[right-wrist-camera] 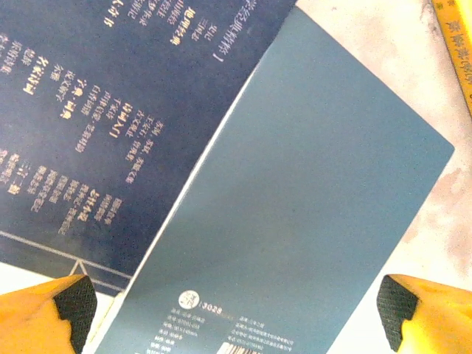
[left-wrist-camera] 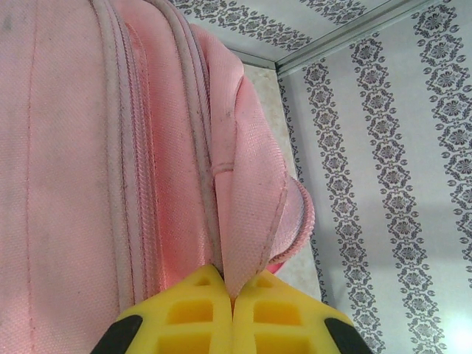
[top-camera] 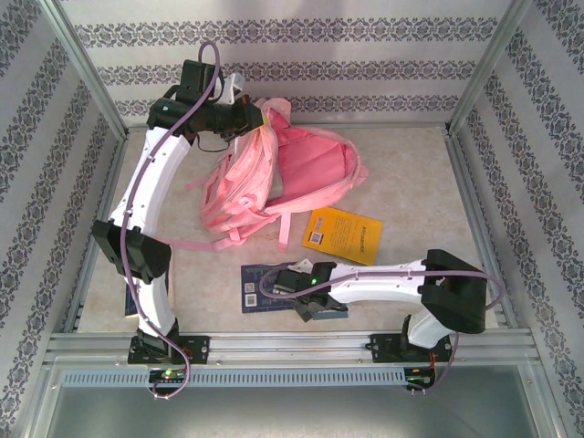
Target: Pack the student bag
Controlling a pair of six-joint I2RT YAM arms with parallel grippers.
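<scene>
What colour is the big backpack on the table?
The backpack is pink, clearest in the top view.

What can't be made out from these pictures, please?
- Top view: whether the student bag is unzipped; the left gripper and folded fabric cover that spot.
- The teal notebook: in the top view, mostly under the right gripper.
- Its label print, right wrist view: too small, cut by the bottom edge.
- A dark flat item, top view: mostly behind the left arm.
</scene>
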